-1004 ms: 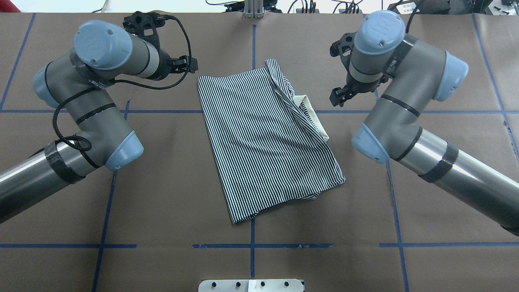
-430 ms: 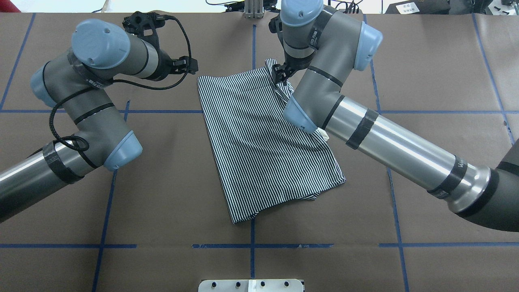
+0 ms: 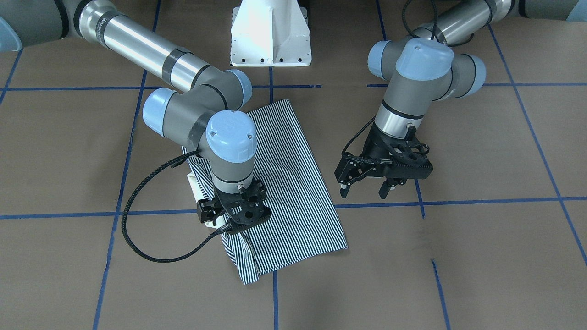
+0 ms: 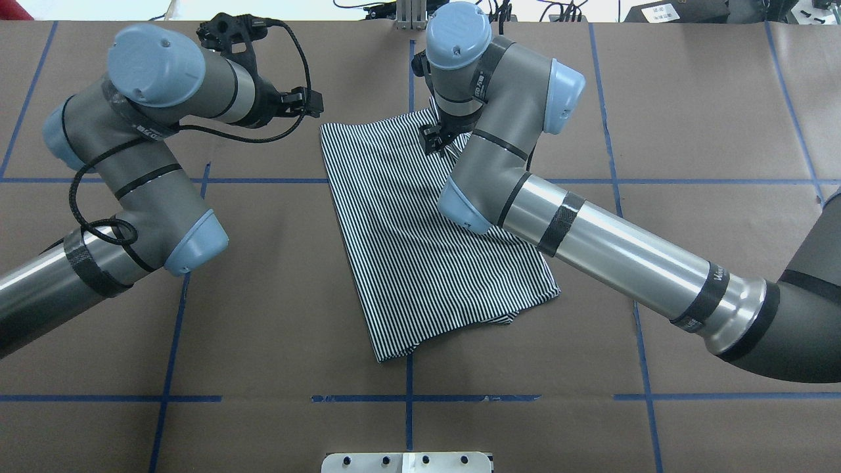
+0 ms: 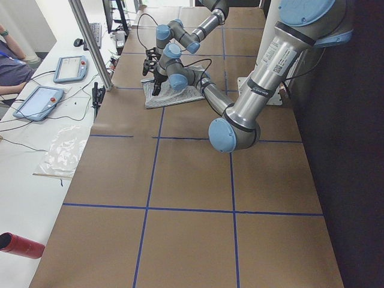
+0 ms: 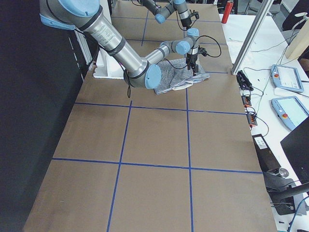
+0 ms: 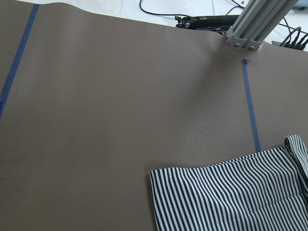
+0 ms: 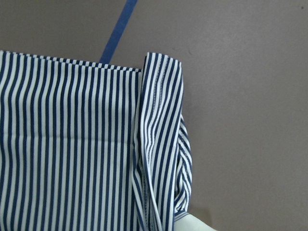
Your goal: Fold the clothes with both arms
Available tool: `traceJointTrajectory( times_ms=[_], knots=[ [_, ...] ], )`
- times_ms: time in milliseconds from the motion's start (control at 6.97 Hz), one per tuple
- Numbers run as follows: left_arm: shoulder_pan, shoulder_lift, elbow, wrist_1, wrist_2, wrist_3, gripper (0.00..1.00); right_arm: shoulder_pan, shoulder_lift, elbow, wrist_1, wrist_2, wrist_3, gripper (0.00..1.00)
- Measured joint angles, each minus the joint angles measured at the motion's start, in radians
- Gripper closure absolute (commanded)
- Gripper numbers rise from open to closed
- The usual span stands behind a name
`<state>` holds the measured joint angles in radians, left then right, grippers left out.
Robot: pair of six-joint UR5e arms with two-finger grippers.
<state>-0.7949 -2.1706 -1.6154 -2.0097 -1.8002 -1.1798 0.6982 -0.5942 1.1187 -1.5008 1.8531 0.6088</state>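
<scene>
The striped polo shirt [image 4: 420,249] lies folded in a rough rectangle at the table's middle. Its folded-over sleeve edge [image 8: 163,120] runs along one side, and a bit of cream collar [image 3: 194,181] peeks out beside it. My right gripper [image 3: 234,220] [image 4: 432,139] hangs directly over the shirt's far edge at that sleeve fold. It is open. My left gripper [image 3: 363,192] hovers open above bare table beside the shirt's far corner [image 7: 159,175], holding nothing.
The white pedestal base [image 3: 270,36] stands at the robot's side of the table. Blue tape lines [image 4: 407,397] cross the brown cover. An aluminium post [image 4: 410,13] rises at the far edge. A bench with tablets [image 5: 39,102] and cables flanks the table.
My right arm has swung in from the shirt's right side to over its far edge and kept shifting left. The left arm has barely moved. The shirt lies as before.
</scene>
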Motion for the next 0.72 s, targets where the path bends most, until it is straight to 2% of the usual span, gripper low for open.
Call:
traceJointTrajectory(
  times_ms=[717],
  knots=[
    [-0.01, 0.0, -0.052, 0.002, -0.016, -0.001, 0.0, -0.015, -0.023, -0.051, 0.008, -0.001, -0.027, 0.0]
  ],
)
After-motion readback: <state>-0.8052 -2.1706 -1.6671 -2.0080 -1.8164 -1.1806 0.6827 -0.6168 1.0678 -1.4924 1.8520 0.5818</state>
